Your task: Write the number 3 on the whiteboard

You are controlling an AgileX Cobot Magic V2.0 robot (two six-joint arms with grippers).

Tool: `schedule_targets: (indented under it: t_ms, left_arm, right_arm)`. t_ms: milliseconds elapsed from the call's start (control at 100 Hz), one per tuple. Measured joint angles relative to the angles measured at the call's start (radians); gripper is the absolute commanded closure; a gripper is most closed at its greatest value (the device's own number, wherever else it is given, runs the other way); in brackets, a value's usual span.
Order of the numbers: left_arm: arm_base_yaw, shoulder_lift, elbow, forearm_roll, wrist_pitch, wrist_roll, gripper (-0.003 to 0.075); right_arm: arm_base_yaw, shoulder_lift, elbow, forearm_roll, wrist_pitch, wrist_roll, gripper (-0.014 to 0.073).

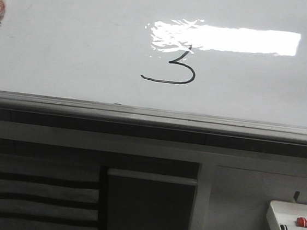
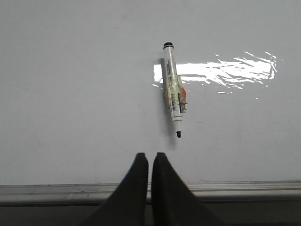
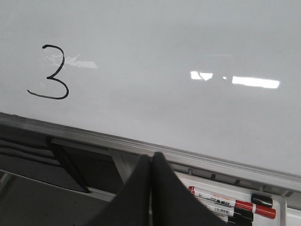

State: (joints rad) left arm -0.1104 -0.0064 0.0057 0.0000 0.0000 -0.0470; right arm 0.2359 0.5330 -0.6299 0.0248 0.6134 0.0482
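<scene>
The number 3 is already drawn on the whiteboard, just under the bright reflection near its middle, so the writing step looks finished — what remains, I judge, is tidying up. The left gripper has its fingers clenched on nothing, with an uncapped marker resting against the board just beyond them. The right gripper is likewise clenched and empty above the tray of markers — next would be collecting the loose marker.
</scene>
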Motion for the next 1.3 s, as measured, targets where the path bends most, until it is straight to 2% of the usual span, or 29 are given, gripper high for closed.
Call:
schedule_targets:
  t_ms: [210, 300, 580, 710, 820, 980, 1301]
  left_arm:
    - [0.000, 0.000, 0.000, 0.000, 0.000, 0.000, 0.0739]
    - [0.000, 0.000, 0.000, 0.000, 0.000, 0.000, 0.0739]
    - [0.000, 0.000, 0.000, 0.000, 0.000, 0.000, 0.0739]
    - [0.000, 0.000, 0.000, 0.000, 0.000, 0.000, 0.0739]
    - [0.000, 0.000, 0.000, 0.000, 0.000, -0.002, 0.0739]
    - [0.002, 0.000, 0.000, 0.000, 0.000, -0.002, 0.0739]
    - [0.002, 0.000, 0.000, 0.000, 0.000, -0.002, 0.0739]
  right_arm:
    - [-0.004, -0.017, 0.010, 0.000, -0.002, 0.000, 0.0673]
    - [-0.047, -0.076, 0.050, 0.000, -0.032, 0.000, 0.0673]
    - [-0.259, -0.392, 0.410, 0.047, -0.383, 0.002, 0.0673]
    - [-0.300, -0.519, 0.560, 0.051, -0.451, 0.002, 0.0673]
    - [-0.306, -0.540, 0.642, 0.051, -0.494, 0.002, 0.0673]
    - [-0.306, -0.542, 0.650, 0.051, -0.554, 0.002, 0.0673]
    - [-0.306, -0.542, 0.650, 0.051, -0.561, 0.002, 0.0673]
